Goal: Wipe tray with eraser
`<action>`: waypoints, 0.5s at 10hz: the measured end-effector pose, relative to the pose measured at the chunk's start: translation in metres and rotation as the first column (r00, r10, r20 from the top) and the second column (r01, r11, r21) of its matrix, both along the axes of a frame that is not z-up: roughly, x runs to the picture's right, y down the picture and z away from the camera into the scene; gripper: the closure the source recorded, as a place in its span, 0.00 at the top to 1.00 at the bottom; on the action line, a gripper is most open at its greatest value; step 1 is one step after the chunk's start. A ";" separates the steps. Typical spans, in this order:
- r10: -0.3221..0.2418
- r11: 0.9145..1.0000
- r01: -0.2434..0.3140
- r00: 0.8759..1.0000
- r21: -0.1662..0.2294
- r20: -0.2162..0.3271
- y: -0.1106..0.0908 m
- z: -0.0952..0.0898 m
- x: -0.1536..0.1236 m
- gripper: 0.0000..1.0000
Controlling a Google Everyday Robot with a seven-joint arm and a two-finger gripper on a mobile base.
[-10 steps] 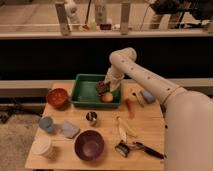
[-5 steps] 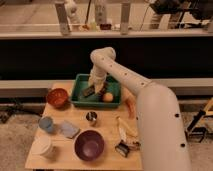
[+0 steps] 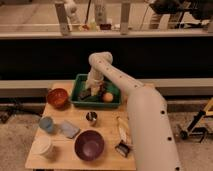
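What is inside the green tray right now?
Inside the green rectangular plastic tray: an orange round object, the small black eraser, and the end effector above the eraser. The floor beneath is hidden.

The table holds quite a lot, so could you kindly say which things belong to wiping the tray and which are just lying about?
Job: green tray; black eraser in it; pincer down inside the tray.

Lying about: orange ball in tray, red bowl, purple bowl, metal cup, light-blue pad.

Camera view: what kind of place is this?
Probably a lab or office test area, not a home: small wooden table of mixed props, railing behind, concrete floor. The gripper is down in the green tray.
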State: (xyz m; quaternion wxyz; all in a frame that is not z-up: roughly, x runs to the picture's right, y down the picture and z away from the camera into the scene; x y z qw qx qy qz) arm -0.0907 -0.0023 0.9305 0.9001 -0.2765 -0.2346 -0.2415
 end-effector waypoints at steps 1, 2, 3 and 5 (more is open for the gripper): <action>0.010 1.000 -0.010 1.000 -0.006 -0.006 0.001 0.004 -0.002 0.00; 0.024 1.000 -0.025 1.000 -0.017 -0.014 0.003 0.009 -0.001 0.00; 0.039 0.999 -0.040 0.999 -0.030 -0.015 0.006 0.014 -0.004 0.00; 0.070 0.996 -0.071 0.997 -0.053 -0.014 0.010 0.024 -0.005 0.00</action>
